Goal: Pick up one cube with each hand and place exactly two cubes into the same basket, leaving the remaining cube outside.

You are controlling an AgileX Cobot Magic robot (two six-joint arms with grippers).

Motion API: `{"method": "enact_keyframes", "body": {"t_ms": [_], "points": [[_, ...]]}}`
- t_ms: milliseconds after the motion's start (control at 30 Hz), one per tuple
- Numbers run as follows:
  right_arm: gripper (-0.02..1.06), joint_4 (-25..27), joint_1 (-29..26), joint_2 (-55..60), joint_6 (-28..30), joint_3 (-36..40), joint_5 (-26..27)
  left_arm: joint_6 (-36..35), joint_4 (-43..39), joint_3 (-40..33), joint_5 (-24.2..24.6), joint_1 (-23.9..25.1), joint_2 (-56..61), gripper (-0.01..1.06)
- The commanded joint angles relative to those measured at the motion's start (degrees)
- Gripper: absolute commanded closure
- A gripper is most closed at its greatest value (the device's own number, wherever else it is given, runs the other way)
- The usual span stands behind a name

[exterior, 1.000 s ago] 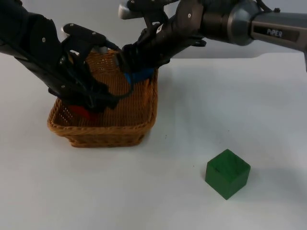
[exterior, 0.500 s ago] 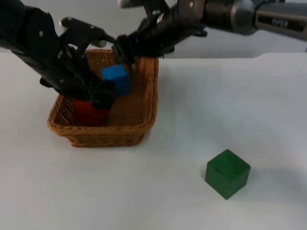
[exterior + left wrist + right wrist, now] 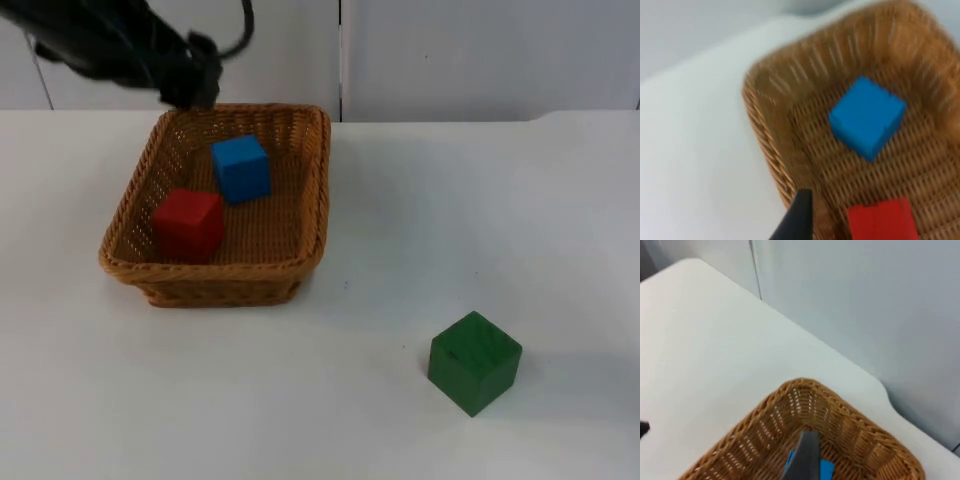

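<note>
Left gripper [image 3: 190,85]: hovering above the basket's far-left rim; fingers partly open.
Basket [image 3: 215,285]: sitting on the table's [image 3: 400,240] left, holding two cubes.
Red cube [image 3: 187,224]: lying inside, near front-left.
Blue cube [image 3: 241,169]: lying inside, behind the red one.
Green cube [image 3: 474,361]: sitting outside, well apart to the right.
</note>
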State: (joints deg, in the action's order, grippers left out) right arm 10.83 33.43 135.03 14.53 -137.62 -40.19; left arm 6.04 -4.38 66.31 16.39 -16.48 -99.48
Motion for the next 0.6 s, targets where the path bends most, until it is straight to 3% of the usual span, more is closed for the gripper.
{"method": "enact_keyframes", "body": {"t_ms": [0, 567], "points": [[0.30, -0.2, 0.3, -3.5, 0.2, -0.5, -3.0, -0.3, 0.9, 0.3, 1.3, -0.1, 3.9, 0.20], [0.30, 0.5, 0.3, -11.1, -0.3, -0.5, -14.4, -0.5, 3.1, 0.3, 4.8, -0.1, 15.8, 0.20]]}}
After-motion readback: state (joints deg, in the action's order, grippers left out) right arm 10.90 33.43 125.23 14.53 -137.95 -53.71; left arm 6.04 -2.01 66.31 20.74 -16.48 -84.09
